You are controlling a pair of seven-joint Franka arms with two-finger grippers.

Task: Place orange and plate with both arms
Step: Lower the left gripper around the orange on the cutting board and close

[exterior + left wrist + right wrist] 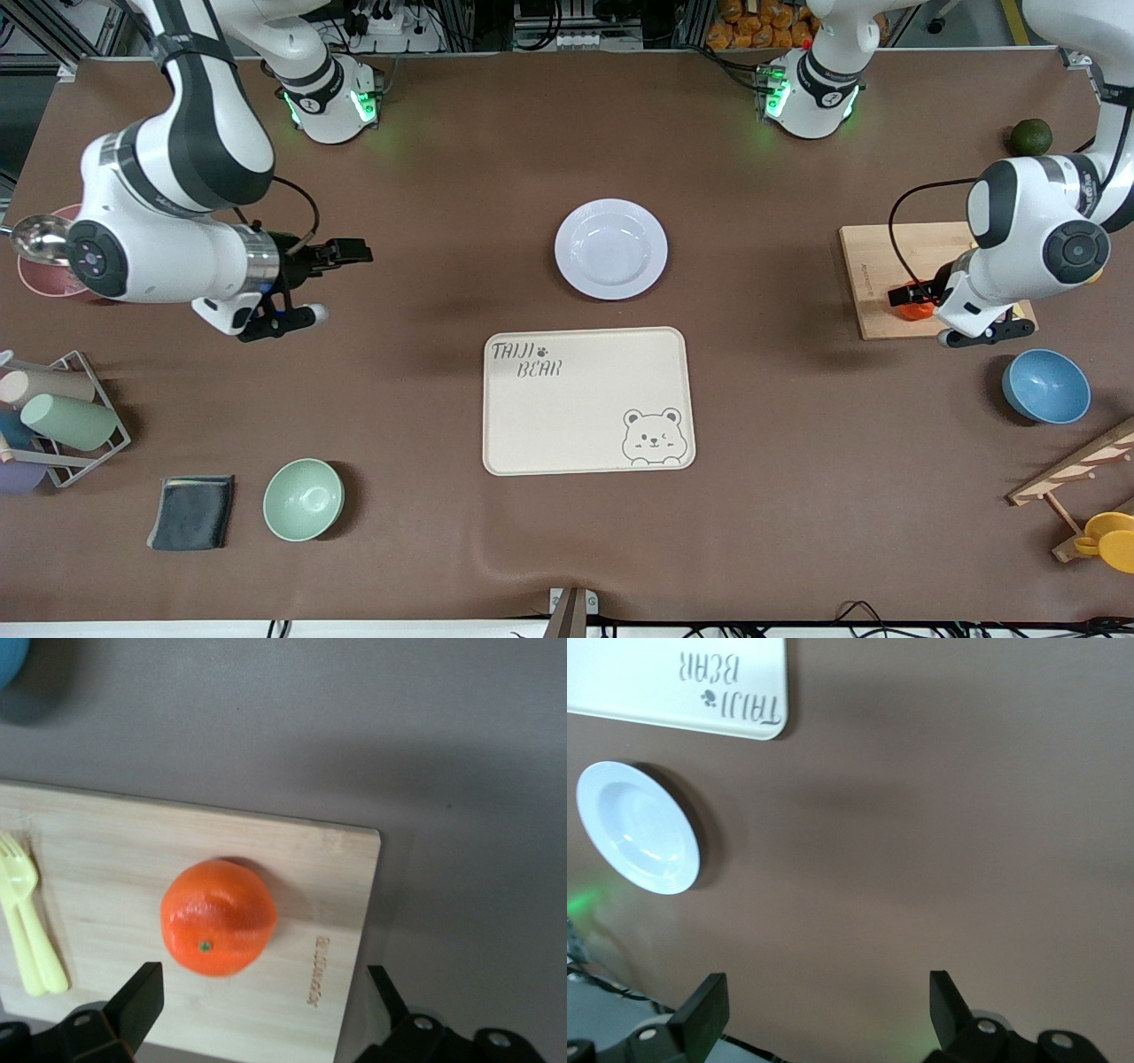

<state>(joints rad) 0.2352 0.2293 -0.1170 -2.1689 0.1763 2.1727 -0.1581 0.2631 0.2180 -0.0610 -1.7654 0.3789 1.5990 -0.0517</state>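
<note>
Both tools spread wide, the left one over the orange on the cutting board, the plate alone at mid-table.

The left tool (266,992) hangs just above the orange (218,918), its fingers (140,992) wide apart on either side of the fruit and touching nothing. The orange sits on the wooden cutting board (873,266) toward the left arm's end of the table (443,159), with a pale yellow fork (27,921) lying on the same board near it. The right tool (341,252) hovers over bare table toward the right arm's end, fingers (702,1005) also spread and holding nothing. The plate (611,249) rests flat in the middle of the table, just farther from the front camera than the cream tray (588,401) with the bear drawing, close to it without touching. A blue bowl (1046,385) stands nearer the front camera than the cutting board.
</note>
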